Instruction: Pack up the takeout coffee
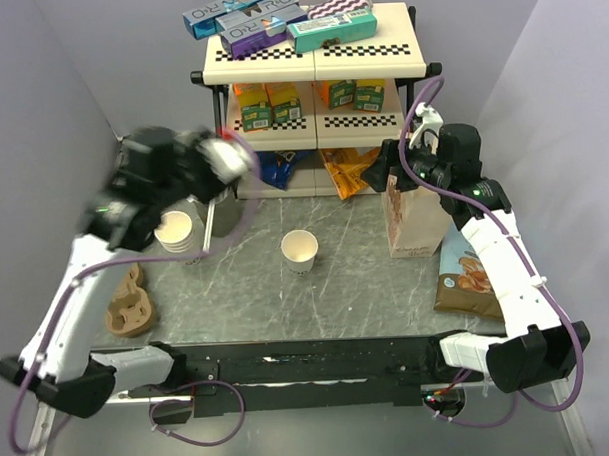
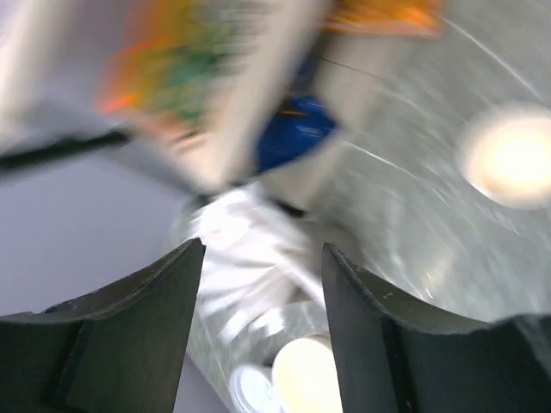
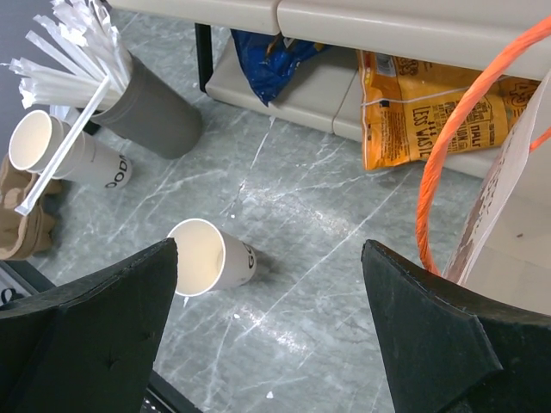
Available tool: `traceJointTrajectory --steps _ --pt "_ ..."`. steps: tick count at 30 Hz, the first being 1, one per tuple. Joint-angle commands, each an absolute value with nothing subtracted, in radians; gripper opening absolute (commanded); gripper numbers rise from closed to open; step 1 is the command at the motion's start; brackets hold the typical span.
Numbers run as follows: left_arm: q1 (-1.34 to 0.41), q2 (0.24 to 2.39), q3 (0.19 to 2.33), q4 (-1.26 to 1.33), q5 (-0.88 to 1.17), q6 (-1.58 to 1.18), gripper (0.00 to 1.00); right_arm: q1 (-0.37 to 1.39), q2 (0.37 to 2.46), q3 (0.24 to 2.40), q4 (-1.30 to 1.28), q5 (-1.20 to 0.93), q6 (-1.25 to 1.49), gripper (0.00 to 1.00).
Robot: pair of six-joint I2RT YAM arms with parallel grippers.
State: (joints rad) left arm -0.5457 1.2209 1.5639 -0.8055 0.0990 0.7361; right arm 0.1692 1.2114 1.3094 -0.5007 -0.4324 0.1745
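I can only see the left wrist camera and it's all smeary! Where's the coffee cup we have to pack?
Observer: The takeout coffee stands by itself in the middle of the table, open side up.
Operator: Is there a bag anywhere?
Observer: Yes, a paper bag stands upright on the table's right side.
Operator: Is the other arm holding something?
Observer: No, the right pincer is open and empty, near the bag's top.

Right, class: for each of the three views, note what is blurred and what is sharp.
Top external: the left gripper is smeared, the takeout coffee crisp. Left wrist: everything beyond the dark fingers is streaked, the fingers themselves fairly sharp. Right wrist: sharp throughout, with a soft sheen on the table.
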Motion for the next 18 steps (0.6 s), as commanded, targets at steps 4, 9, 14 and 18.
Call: traceJointTrajectory --steps 4,9,14,18 --pt "-0.123 1.168 1.617 -0.825 0.078 0.361 0.62 0.164 1.238 1.408 -0.517 -0.445 0.155 0.93" --pt "0.143 1.163 1.551 -0.793 0.104 0.146 0.62 0.164 1.25 1.42 -0.508 -0.453 0.163 0.93" --pt "0.409 1.333 1.574 -0.828 0.345 0.077 0.55 0.164 1.246 1.414 -0.508 -0.463 0.169 0.93" --pt "0.434 1.451 1.559 -0.85 0.379 0.152 0.52 0.164 1.223 1.39 -0.494 -0.456 0.169 0.93"
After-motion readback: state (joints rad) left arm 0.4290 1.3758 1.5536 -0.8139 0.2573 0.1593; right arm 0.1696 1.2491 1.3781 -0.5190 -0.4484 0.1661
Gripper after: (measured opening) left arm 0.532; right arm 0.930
